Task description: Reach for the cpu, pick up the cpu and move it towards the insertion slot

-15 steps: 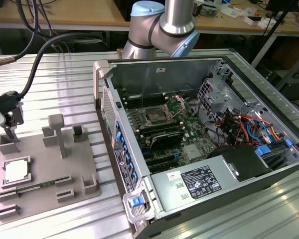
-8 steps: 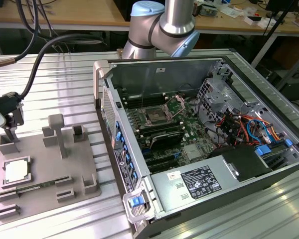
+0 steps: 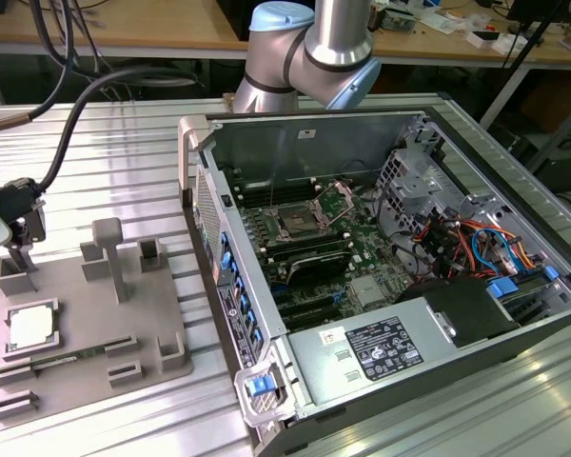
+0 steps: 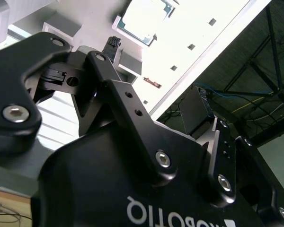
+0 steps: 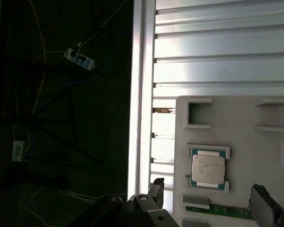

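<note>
One cpu point(image 5: 208, 169) in tray point(image 5: 241, 111), one insertion slot point(image 3: 296, 226) in PC case point(image 3: 305, 143), jaws spread open nr cpu.

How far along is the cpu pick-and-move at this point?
Done: nothing finished yet; the cpu lies in its recess in the grey tray. In hand: the reach, with the gripper open above the tray, near the cpu but not on it. Left: the grasp, the lift and the carry to the insertion slot inside the computer case.

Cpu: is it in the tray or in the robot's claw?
In the tray. The cpu lies flat in its recess; the open gripper is apart from it.
</note>
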{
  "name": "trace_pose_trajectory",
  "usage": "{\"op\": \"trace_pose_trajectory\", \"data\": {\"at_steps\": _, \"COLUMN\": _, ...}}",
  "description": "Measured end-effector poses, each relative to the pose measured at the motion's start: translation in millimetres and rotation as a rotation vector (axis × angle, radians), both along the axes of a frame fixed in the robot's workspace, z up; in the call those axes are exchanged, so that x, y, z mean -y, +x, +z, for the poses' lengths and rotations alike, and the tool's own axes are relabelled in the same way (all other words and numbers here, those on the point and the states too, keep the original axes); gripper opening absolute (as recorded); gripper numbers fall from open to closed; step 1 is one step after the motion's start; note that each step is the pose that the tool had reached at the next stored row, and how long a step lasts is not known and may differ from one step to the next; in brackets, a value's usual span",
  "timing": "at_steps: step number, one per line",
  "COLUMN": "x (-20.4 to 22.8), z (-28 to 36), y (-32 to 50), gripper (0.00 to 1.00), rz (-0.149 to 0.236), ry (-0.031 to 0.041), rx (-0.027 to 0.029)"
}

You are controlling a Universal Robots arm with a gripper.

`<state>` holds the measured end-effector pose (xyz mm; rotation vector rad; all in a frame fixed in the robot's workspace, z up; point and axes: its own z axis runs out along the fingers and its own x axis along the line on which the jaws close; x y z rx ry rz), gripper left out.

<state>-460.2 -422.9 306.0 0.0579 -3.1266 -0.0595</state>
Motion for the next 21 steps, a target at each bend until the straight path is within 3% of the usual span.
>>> {"op": "trace_pose_trajectory", "data": {"at_steps": 21, "x": 1.5, "z": -3.7, "y": 1.6, "gripper": 0.78, "rz": 0.000, "ry": -0.0002, "rx": -0.0042}}
